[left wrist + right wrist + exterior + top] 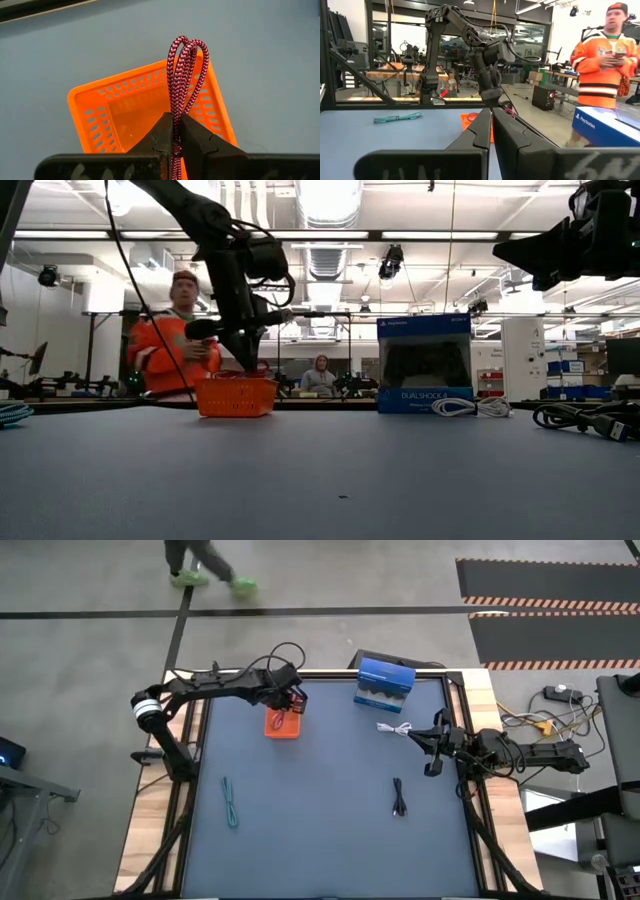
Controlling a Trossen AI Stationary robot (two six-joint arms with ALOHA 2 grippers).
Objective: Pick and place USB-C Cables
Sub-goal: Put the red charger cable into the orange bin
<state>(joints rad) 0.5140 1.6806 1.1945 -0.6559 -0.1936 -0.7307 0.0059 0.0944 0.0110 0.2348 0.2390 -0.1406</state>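
Blue table, left fingers pinching red cable

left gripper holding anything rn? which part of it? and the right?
The left gripper pinches the folded red cable near one end, its looped end sticking out above the orange basket. The right gripper is shut on nothing.
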